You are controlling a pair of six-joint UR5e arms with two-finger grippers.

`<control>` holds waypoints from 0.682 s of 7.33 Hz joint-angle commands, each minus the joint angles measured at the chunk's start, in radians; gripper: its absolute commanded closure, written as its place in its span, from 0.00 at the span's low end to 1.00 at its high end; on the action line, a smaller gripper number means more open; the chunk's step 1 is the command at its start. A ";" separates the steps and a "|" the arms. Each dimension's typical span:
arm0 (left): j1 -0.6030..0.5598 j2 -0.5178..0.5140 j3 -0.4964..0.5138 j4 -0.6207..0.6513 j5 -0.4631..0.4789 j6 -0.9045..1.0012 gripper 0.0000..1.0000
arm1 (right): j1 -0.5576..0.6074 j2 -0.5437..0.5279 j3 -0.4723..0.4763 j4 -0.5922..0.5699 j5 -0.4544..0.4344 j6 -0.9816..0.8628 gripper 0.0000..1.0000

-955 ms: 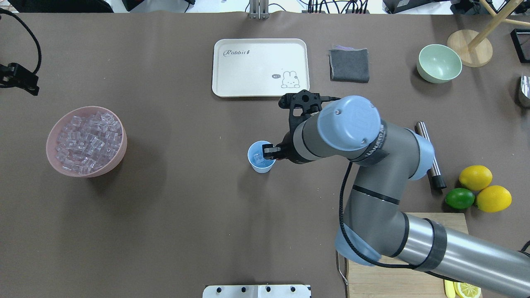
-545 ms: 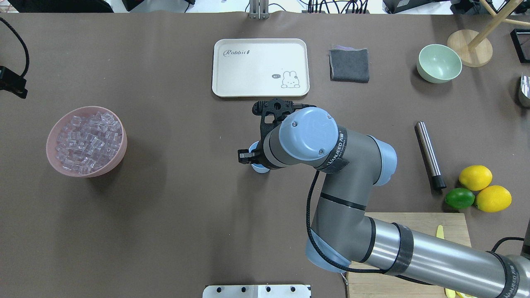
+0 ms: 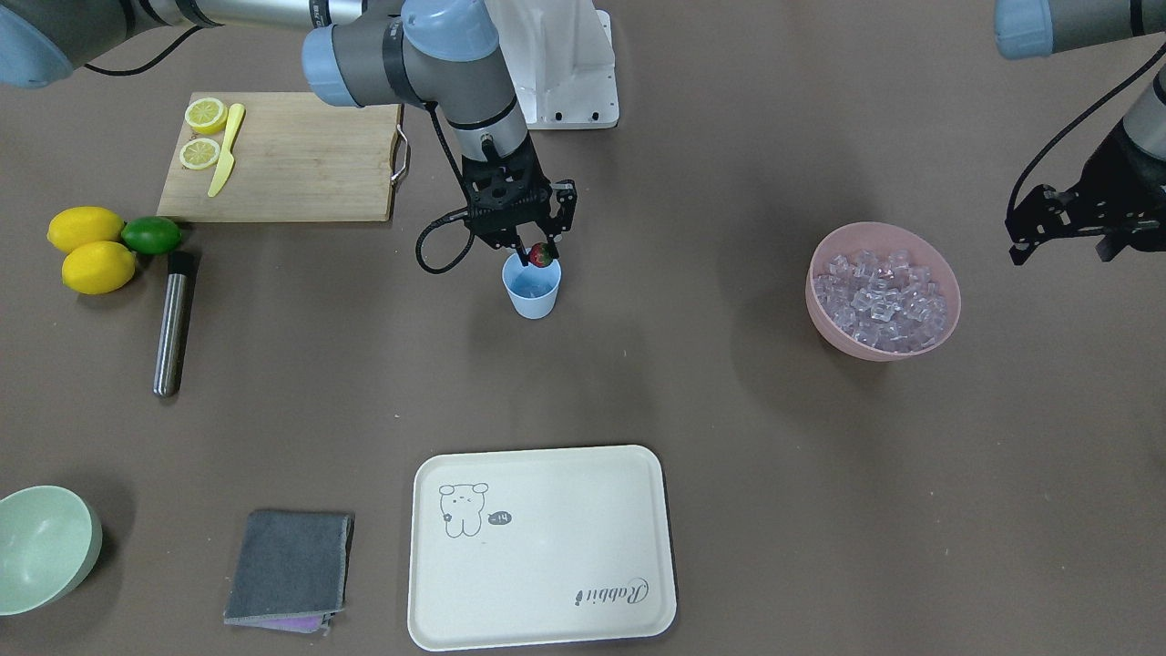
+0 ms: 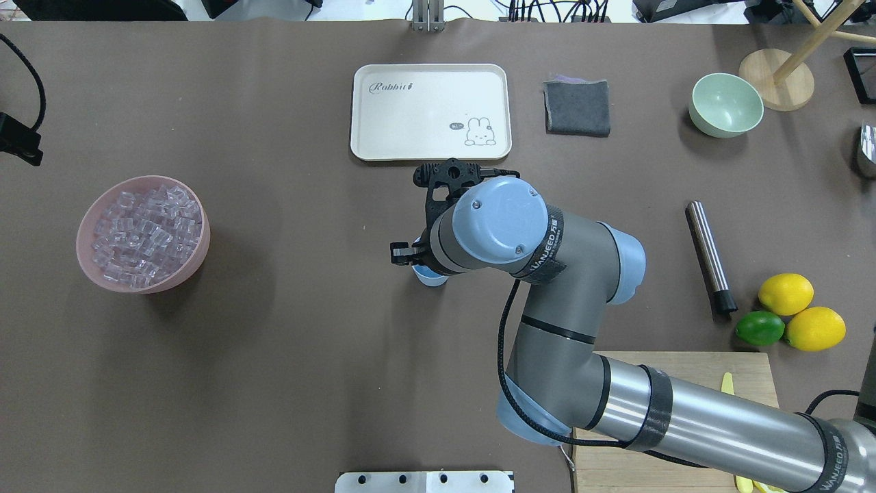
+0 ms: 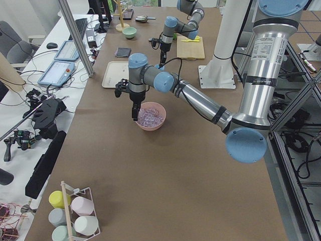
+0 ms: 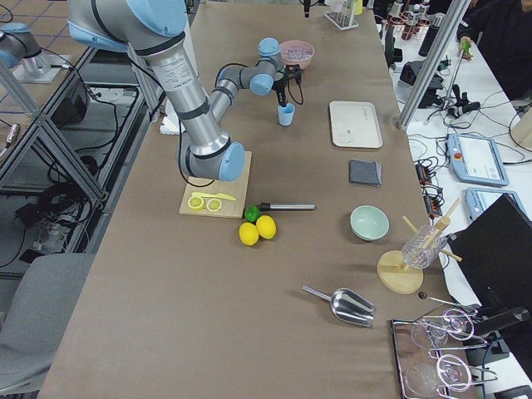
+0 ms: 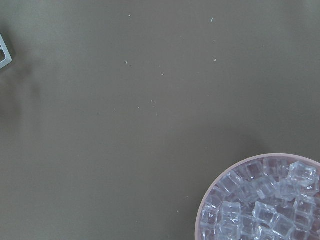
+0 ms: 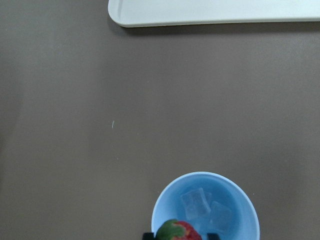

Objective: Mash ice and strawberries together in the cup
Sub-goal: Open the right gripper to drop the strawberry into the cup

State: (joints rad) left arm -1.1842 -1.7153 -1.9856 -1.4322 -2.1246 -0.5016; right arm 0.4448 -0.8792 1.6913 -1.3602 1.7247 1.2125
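Note:
The light blue cup (image 3: 533,292) stands mid-table with two ice cubes (image 8: 200,202) in its bottom. My right gripper (image 3: 539,248) hangs just over the cup's rim, shut on the red strawberry (image 3: 541,256). In the right wrist view the strawberry (image 8: 177,231) sits over the near rim of the cup (image 8: 235,200). From overhead, my right wrist hides all but a sliver of the cup (image 4: 428,276). More ice (image 3: 879,296) fills the pink bowl (image 3: 820,310). My left gripper (image 3: 1061,246) hovers beside that bowl with its fingers spread and nothing in them.
A metal muddler (image 3: 171,323) lies near two lemons (image 3: 86,246) and a lime (image 3: 150,235). A cutting board (image 3: 291,164) carries lemon slices and a yellow knife. A white tray (image 3: 542,547), a grey cloth (image 3: 287,565) and a pale green bowl (image 3: 46,547) lie on the far side.
My right arm swung left, so its wrist now covers the cup and the strawberry hangs over it. The left gripper drew back toward the table's left edge.

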 commanded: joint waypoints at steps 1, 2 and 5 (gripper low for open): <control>0.000 0.000 0.001 -0.001 -0.002 -0.005 0.02 | 0.000 -0.001 -0.004 -0.010 -0.016 0.002 0.00; 0.000 -0.001 -0.001 0.001 -0.027 -0.008 0.02 | 0.008 0.000 0.002 -0.013 -0.011 0.002 0.00; -0.055 0.025 -0.019 0.001 -0.106 0.002 0.02 | 0.197 -0.105 0.134 -0.141 0.246 -0.069 0.00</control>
State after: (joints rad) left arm -1.2203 -1.7088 -1.9944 -1.4302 -2.2162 -0.5030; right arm 0.5600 -0.9159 1.7669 -1.4695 1.8633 1.1883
